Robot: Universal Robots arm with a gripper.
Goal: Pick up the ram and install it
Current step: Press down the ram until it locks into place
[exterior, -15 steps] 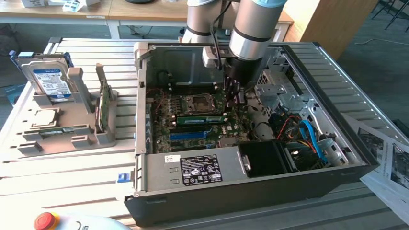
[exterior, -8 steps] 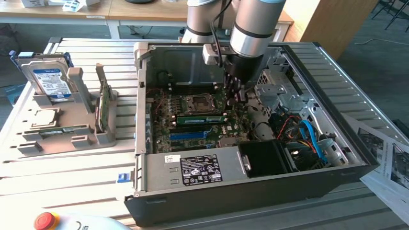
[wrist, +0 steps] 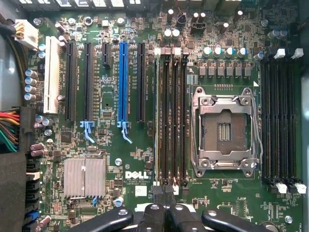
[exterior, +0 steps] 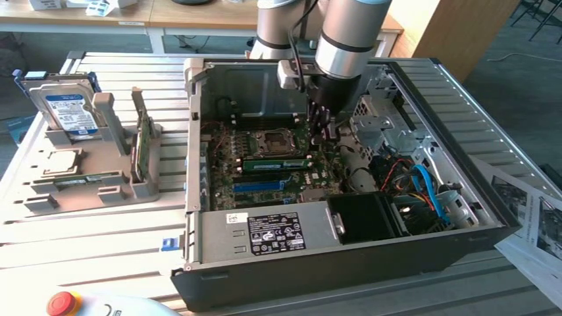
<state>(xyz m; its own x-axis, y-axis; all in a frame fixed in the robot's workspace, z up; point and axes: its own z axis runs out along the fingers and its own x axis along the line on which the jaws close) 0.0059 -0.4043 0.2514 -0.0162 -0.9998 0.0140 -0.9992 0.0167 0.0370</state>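
Closed black gripper (exterior: 327, 129) low at frame centre over green motherboard (exterior: 263, 168); green ram stick (exterior: 276, 164) seated in slot.

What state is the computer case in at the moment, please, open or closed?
Open: the computer case has no side cover on, and the motherboard inside is in plain sight from above.

The ram (exterior: 275, 164) is a long, narrow green stick with dark chips along its side. It stands upright on its long edge on the motherboard (exterior: 230, 172), apparently seated in a slot. It runs parallel to the CPU socket (exterior: 268, 140), just beside it.
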